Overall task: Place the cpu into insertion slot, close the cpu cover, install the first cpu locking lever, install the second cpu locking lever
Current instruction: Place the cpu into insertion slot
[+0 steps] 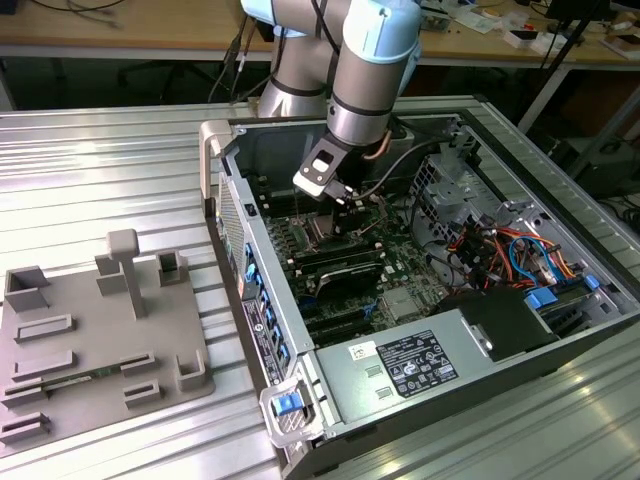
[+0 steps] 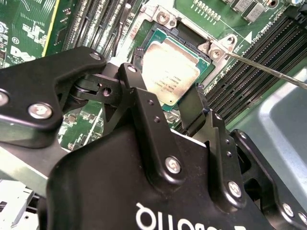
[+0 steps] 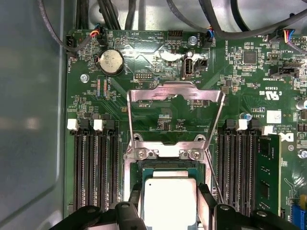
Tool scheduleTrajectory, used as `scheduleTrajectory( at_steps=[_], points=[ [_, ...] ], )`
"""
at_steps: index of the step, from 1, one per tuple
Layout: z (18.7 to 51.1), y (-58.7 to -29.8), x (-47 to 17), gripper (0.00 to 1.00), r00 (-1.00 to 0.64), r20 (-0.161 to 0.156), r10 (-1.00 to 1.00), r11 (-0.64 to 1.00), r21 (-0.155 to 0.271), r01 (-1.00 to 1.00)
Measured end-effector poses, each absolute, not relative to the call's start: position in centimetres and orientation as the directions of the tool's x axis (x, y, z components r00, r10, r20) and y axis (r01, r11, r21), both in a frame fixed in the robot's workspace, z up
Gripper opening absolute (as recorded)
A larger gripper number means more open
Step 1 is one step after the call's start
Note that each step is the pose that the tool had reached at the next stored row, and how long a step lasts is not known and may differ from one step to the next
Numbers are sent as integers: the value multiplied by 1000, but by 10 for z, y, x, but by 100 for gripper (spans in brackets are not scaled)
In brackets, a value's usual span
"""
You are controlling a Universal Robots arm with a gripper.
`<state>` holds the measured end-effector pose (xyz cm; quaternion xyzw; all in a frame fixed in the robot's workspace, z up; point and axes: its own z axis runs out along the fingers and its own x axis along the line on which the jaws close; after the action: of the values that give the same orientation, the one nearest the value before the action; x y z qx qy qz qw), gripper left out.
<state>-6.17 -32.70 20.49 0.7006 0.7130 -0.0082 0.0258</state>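
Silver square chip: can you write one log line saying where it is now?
small silver-grey square chip: in black square socket | silvery metal frame cover: swung open | black gripper: close over chip

The cover (image 3: 175,91) stands raised just beside the cpu (image 3: 170,201), barring approach from that side. Memory slots (image 3: 93,172) flank it low, leaving room above. Cables (image 1: 500,250) crowd the exterior view's right.

We overlook the whole computer case (image 1: 262,300) from afar, while both wrist views peer closely down at the cpu (image 3: 170,199) (image 2: 170,72).
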Motion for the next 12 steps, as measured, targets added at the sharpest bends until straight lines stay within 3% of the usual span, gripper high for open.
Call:
scheduleTrajectory(
  at_steps=[12],
  points=[
    [200,-327,-60,55,-13,-52,999,15,24,1000]
  ],
)
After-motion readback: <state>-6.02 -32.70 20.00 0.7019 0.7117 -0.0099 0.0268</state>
